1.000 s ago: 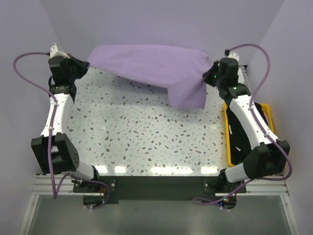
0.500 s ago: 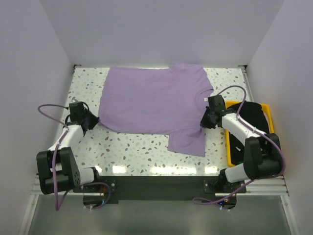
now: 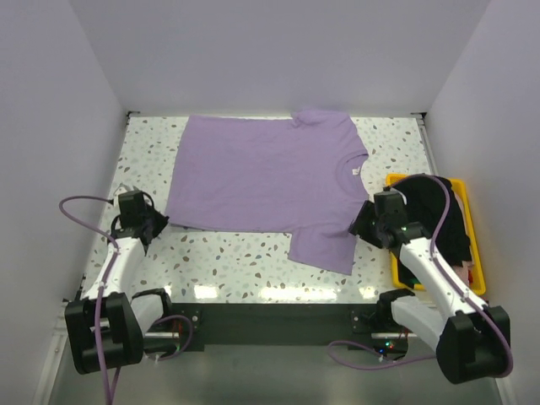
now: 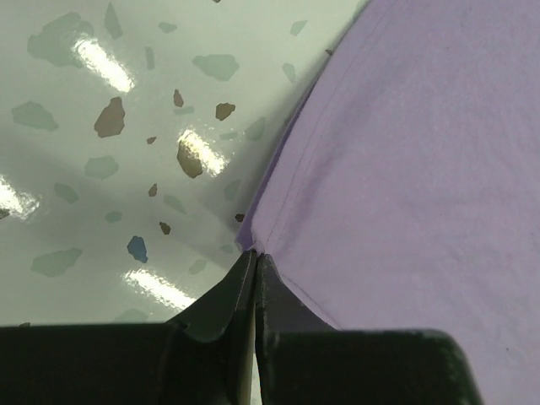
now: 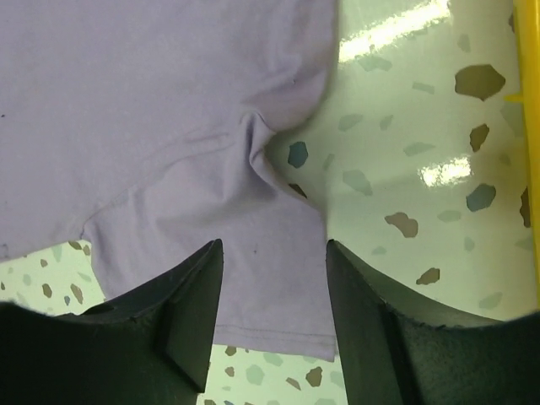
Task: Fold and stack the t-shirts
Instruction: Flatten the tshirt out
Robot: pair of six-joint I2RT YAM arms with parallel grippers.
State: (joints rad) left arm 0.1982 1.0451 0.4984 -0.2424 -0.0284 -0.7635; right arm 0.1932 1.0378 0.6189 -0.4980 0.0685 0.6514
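Across the upper middle of the bench (image 3: 253,253) the lavender t-shirt (image 3: 261,181) lies flat, unfolded, the black t-shirt (image 3: 456,232) sits unstacked in the right-side yellow bin (image 3: 475,253), the left hand (image 4: 255,257) clenches the lavender hem corner, and the right hand (image 5: 274,253) hangs released over its sleeve.

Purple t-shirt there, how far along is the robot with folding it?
Done: the purple t-shirt lies spread flat on the table. In hand: the left end effector pinches its hem corner; the right end effector hangs open over a sleeve. Left: every fold, plus the black t-shirt in the yellow bin.
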